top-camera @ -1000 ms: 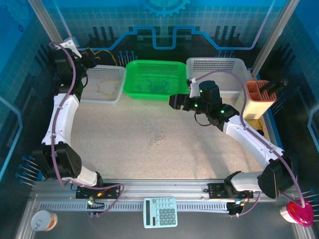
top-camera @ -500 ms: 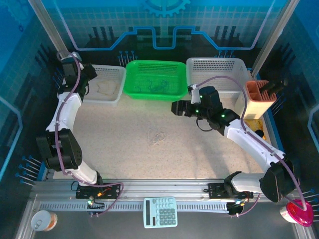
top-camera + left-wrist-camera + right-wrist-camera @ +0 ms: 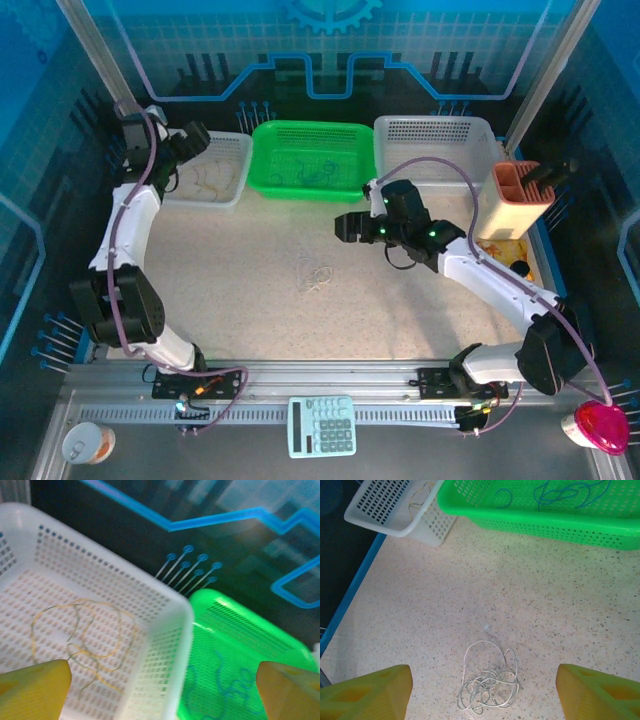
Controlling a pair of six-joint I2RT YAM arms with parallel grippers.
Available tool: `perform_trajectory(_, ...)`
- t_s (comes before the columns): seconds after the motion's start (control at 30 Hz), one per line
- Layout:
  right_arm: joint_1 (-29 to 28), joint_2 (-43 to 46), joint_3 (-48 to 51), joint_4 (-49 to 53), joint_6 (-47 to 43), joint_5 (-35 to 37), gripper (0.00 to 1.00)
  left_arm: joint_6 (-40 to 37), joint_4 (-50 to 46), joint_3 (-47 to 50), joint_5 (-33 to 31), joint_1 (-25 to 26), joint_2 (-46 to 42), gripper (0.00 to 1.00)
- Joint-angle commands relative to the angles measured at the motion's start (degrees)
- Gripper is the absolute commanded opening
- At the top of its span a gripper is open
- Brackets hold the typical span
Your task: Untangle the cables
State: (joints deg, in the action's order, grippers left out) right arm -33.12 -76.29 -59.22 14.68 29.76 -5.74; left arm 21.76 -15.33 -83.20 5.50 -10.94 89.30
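Your left pincer (image 3: 162, 689) hangs over the far left corner of the worktop (image 3: 230, 290), above the white basket (image 3: 150, 605). Its two yellow fingers (image 3: 32, 687) stand wide apart and hold nothing. In that basket lies a thin yellow cord (image 3: 82, 635), loosely looped on the perforated floor. Just beside it on the right is the green basket (image 3: 300, 192), and in it lie a few curly blue cords (image 3: 570, 491).

Your right pincer (image 3: 482, 692) is out over the middle of the worktop, pointing left in the top view, near the green basket's front wall but apart from it. Its fingers are also spread wide, with nothing between them. Below them, flat on the speckled surface, sits the white cable tangle (image 3: 489, 685): several small coils piled together, with one larger loop standing out toward the baskets. It touches neither pincer nor either basket. From above you'll find the tangle near the centre of the worktop, to the left of the right pincer and closer to the arm bases.
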Motion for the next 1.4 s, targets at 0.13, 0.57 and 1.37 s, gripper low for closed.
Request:
perform_trajectory(0.13,-1.9,-2.1,-0.4,1.7,-2.0,3.0,0.76,0.9,-4.4,-0.9,8.6,5.2,-8.3,0.99)
perform_trajectory(0.57,-3.3,-7.8,-0.7,2.5,-4.2,3.4,0.74,7.6,-3.1,21.9,5.9,16.8,-25.6,0.99)
perform_trajectory(1.37,-7.5,-25.4,-2.6,1.0,-5.2,2.3,0.48,13.4,1.8,41.1,6.8,24.1,-28.3,0.99)
